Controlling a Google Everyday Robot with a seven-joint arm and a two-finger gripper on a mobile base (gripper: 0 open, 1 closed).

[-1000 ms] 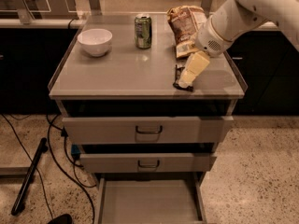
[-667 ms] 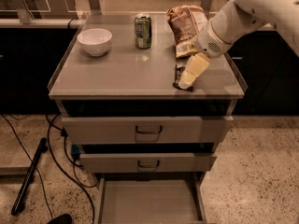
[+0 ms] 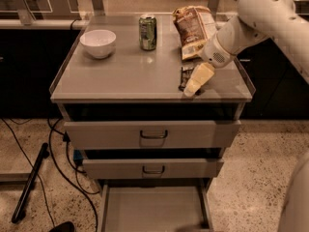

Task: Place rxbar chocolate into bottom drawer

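1. Rxbar chocolate lies flat on the counter near its front right edge, just in front of the chip bag.
2. Hand sits over the bar's right side; I cannot tell whether it is open or closed.
3. Bottom drawer stands pulled open below 2 upper drawers.

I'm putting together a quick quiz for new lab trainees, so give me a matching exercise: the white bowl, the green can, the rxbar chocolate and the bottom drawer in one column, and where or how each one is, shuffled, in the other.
1. white bowl
2. green can
3. rxbar chocolate
4. bottom drawer

A. pulled open, lowest in the cabinet
B. front right of the cabinet top, at the gripper
C. back left of the top
D. back middle of the top, left of the chip bag

Pairs: 1-C, 2-D, 3-B, 4-A.
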